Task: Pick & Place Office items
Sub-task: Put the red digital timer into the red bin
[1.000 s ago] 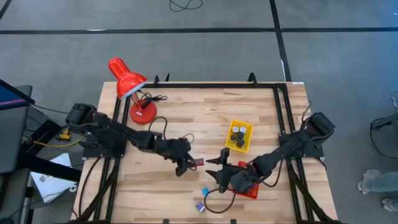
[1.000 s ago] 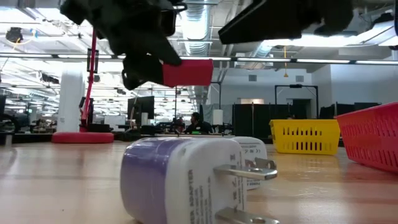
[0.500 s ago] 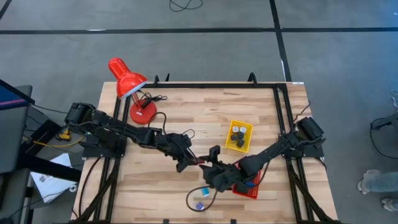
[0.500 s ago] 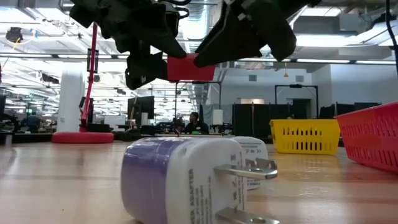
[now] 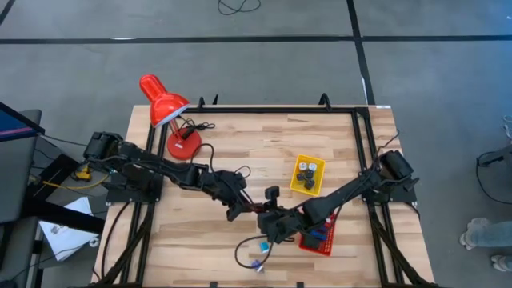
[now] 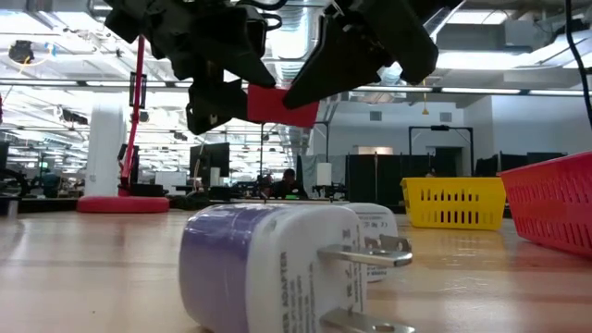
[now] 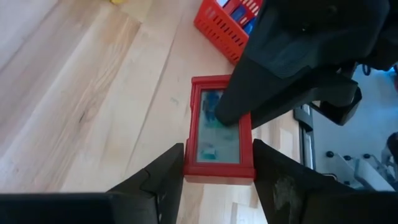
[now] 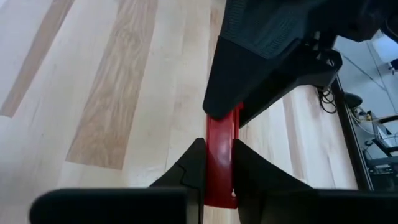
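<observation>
Mid-table, above the wood — left gripper (image 5: 238,210) and right gripper (image 5: 268,218) both pinch one flat red box (image 7: 219,138), each on an opposite end. White charger plugs (image 6: 277,264) lie near the front edge; red basket (image 5: 316,238) just beside the right arm.

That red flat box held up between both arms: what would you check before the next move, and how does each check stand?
1. Left gripper jaws shut on the red box: ok.
2. Right gripper jaws closed on the box's edge: ok.
3. Box clear of the table: ok, it hangs high in the low view.
4. Red basket reachable beside the right arm: ok.
5. Grip firmness for a handover: cannot tell.
</observation>
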Controlling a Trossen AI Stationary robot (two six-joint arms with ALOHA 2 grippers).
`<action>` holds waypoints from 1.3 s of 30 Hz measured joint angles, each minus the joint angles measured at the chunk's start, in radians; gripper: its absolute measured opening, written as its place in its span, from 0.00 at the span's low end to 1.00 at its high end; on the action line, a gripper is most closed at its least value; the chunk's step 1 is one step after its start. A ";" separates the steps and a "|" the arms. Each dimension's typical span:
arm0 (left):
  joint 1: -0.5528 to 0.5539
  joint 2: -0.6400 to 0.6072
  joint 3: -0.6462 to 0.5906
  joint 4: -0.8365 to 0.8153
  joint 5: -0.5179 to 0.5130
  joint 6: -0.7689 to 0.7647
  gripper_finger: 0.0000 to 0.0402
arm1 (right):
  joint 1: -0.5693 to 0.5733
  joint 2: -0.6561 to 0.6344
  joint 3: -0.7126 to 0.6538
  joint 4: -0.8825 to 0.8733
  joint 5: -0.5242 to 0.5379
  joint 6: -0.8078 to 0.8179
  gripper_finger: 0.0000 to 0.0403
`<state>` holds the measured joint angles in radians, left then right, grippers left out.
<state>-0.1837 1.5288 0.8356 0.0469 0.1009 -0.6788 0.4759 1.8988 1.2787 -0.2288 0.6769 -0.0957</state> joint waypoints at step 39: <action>0.000 -0.025 -0.144 0.283 -0.116 0.421 0.78 | 0.152 -0.159 -0.001 -0.538 -0.282 0.864 0.10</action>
<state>-0.1841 1.5040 0.6918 0.3299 -0.0151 -0.2581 0.6281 1.7394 1.2774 -0.7665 0.3948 0.7681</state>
